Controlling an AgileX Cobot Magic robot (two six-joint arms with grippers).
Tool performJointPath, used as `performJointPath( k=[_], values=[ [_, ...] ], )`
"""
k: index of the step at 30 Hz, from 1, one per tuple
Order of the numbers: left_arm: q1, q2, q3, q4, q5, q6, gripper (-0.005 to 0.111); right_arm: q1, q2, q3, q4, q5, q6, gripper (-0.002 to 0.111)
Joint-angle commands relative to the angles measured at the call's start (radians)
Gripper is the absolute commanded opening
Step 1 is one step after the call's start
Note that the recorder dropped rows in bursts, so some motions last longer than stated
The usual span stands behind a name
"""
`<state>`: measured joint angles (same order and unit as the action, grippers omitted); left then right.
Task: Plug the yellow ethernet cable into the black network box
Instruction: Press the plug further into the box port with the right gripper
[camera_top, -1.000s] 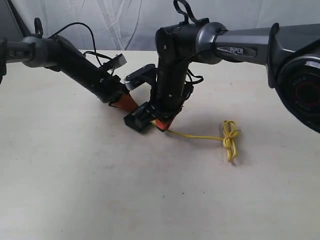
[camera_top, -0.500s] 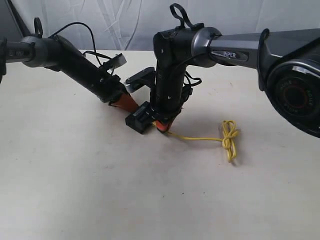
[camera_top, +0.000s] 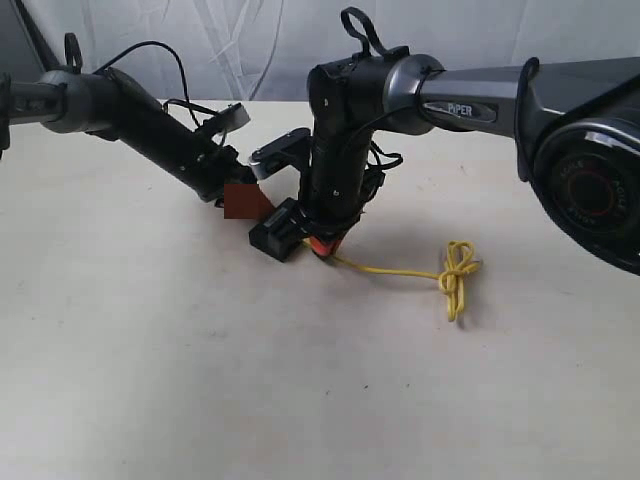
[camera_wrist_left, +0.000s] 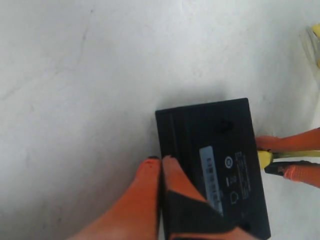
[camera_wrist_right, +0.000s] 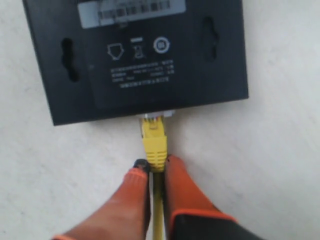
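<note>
Black network box, flat on pale table. Right wrist view: right gripper pinches yellow ethernet cable narrowly behind the plug, tip at the box's port. Left wrist view: left gripper, fingers together at the opposite edge. Exterior view: knotted loops lie well apart.

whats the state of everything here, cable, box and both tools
yellow ethernet cable, plug tip meeting the box's edge, full seating not visible, far end knotted in a bundle
black network box, label side up
left tool, shut on nothing beside the black network box
right tool, shut on the yellow ethernet cable just behind its plug
</note>
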<state>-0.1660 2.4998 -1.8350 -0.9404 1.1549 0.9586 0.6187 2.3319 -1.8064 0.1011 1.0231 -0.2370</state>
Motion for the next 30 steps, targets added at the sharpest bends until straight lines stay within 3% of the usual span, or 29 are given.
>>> performJointPath(
  k=[1,30],
  values=[
    [-0.047,0.007,0.006,0.0,0.066,0.016,0.0,-0.003,-0.013,-0.016,0.036,-0.141,0.004,-0.001],
    [-0.006,-0.011,0.006,0.017,0.058,0.01,0.0,-0.003,-0.019,-0.016,-0.025,-0.013,-0.091,-0.001]
  ],
)
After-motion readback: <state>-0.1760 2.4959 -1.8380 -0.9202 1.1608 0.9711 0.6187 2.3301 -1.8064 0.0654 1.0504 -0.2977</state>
